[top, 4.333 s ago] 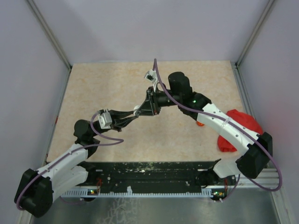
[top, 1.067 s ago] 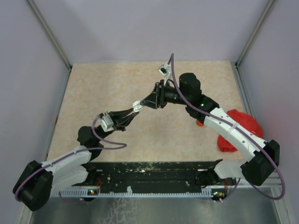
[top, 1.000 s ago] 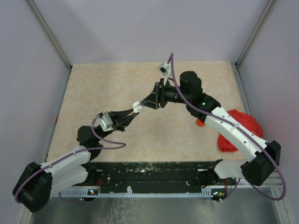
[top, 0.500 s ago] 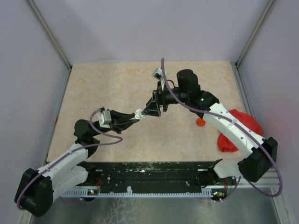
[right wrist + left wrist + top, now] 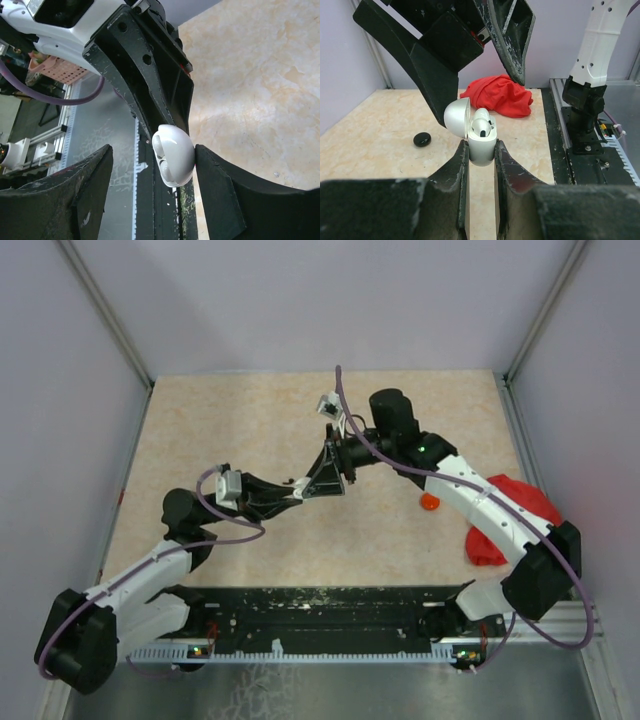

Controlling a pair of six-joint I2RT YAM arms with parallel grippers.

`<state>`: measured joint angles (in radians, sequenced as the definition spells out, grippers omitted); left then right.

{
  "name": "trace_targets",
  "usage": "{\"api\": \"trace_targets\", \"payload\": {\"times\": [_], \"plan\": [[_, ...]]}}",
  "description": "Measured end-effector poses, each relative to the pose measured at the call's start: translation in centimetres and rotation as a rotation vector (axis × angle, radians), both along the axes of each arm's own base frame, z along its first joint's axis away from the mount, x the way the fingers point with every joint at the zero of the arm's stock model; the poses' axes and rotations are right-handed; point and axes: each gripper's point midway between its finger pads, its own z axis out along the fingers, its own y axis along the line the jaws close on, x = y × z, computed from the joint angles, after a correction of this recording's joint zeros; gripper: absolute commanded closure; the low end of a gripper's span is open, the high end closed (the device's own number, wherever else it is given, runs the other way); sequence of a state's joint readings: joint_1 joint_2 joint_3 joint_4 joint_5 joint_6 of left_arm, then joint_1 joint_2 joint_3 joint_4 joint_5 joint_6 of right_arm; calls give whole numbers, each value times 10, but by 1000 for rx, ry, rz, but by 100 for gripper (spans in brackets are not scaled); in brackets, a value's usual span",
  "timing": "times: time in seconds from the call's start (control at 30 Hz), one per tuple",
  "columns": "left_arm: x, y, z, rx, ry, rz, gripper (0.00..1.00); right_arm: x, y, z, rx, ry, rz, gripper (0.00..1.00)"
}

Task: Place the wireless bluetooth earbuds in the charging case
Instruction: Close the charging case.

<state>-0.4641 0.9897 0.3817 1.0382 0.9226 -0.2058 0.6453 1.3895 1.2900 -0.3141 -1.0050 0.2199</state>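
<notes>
A white charging case (image 5: 482,145) is held above the table with its lid (image 5: 456,117) swung open, and my left gripper (image 5: 481,152) is shut on its body. One white earbud (image 5: 481,125) sits in the case. My right gripper (image 5: 152,155) is open and straddles the lid (image 5: 175,160). One of its fingers (image 5: 220,190) touches the lid and the other stands well clear. From the top view the two grippers meet at the case (image 5: 300,489) over the middle of the table.
A red cloth lump (image 5: 510,515) lies at the right edge, with a small orange thing (image 5: 429,502) beside it. A small black round thing (image 5: 422,139) lies on the table. A black rail (image 5: 330,615) runs along the near edge.
The right jaws have opened wider and moved slightly right, and they now straddle the case's lid. The left gripper, still shut on the case, has shifted slightly.
</notes>
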Motion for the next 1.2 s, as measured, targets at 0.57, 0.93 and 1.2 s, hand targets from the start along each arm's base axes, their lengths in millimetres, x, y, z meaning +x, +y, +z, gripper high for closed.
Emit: {"api": "trace_targets", "payload": {"times": [0.57,0.93,1.2], "plan": [[16,2,-9,47,107,42,99,4,-9,3,6,-122,-35,38],[22,4,-15,117,187,19,99,13,-30,-56,-49,-328,-148,40],[14,0,-18,153,212,-55,99,7,-20,-72,-11,-438,-95,45]]}}
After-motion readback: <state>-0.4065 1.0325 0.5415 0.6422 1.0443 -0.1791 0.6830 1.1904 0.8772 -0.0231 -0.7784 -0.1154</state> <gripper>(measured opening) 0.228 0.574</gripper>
